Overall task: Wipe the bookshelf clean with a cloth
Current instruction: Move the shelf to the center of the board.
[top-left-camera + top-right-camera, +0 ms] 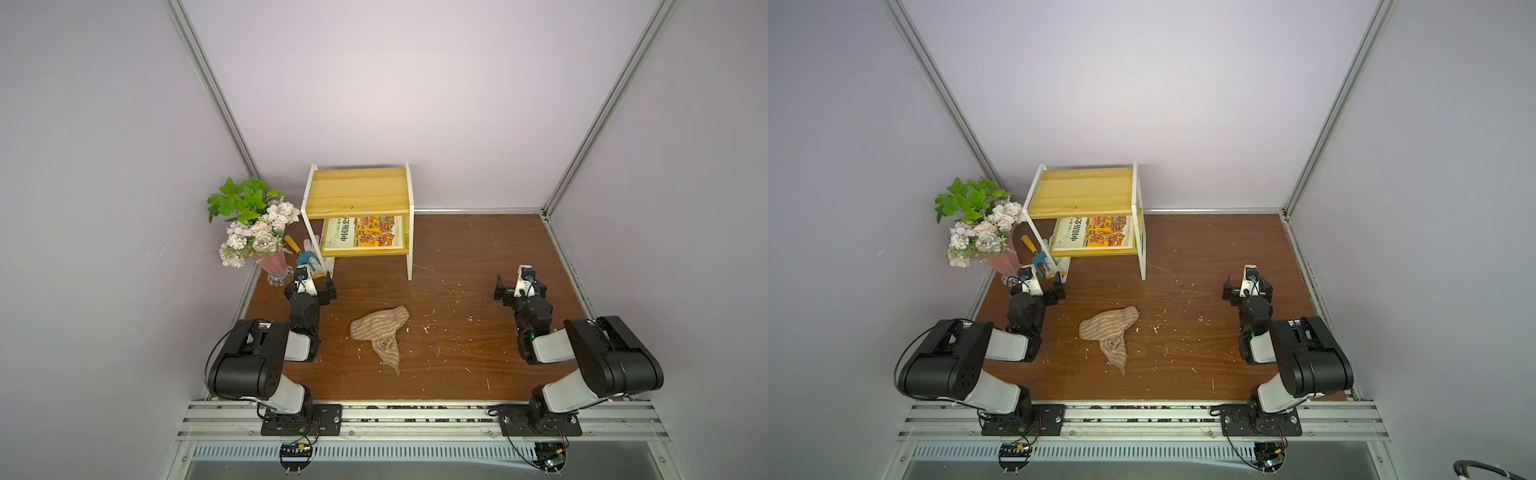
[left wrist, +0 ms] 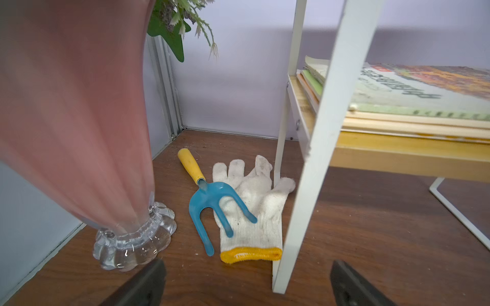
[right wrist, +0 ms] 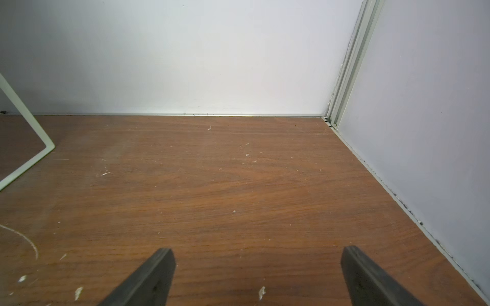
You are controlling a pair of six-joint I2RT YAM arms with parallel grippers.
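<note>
Wide-spread and empty, the left jaws sat low over the worktop (image 1: 457, 365) at the left-centre of a top view. A front leg of the bookshelf (image 1: 359, 195) stood just ahead of them. A glove (image 2: 252, 212), a fork (image 2: 209, 196) and a vase (image 2: 79, 132) lay close beyond. The right jaws, equally wide and holding nothing, faced bare worktop at the right-centre, well apart from everything.

Between the two arms, in the lower middle of both top views, lay the cloth (image 1: 380, 332) (image 1: 1108, 332). It was crumpled into a bunched body with a thin tail trailing toward the lower edge. Neither pair of jaws touched it. White flecks (image 1: 426, 329) dotted the wood around it.

The bookshelf stood in the upper middle by the back wall, its top board bare and a book (image 1: 365, 232) on its lower board.

By my judgement the wiping had not begun and the step in hand was fetching the cloth. Doing that well would mean coming straight down on the bunched body, not the tail, and pinching a thick fold so a broad pad hung free for the boards. If the left arm went, it would have to back clear of the shelf leg and vase before swinging across.
</note>
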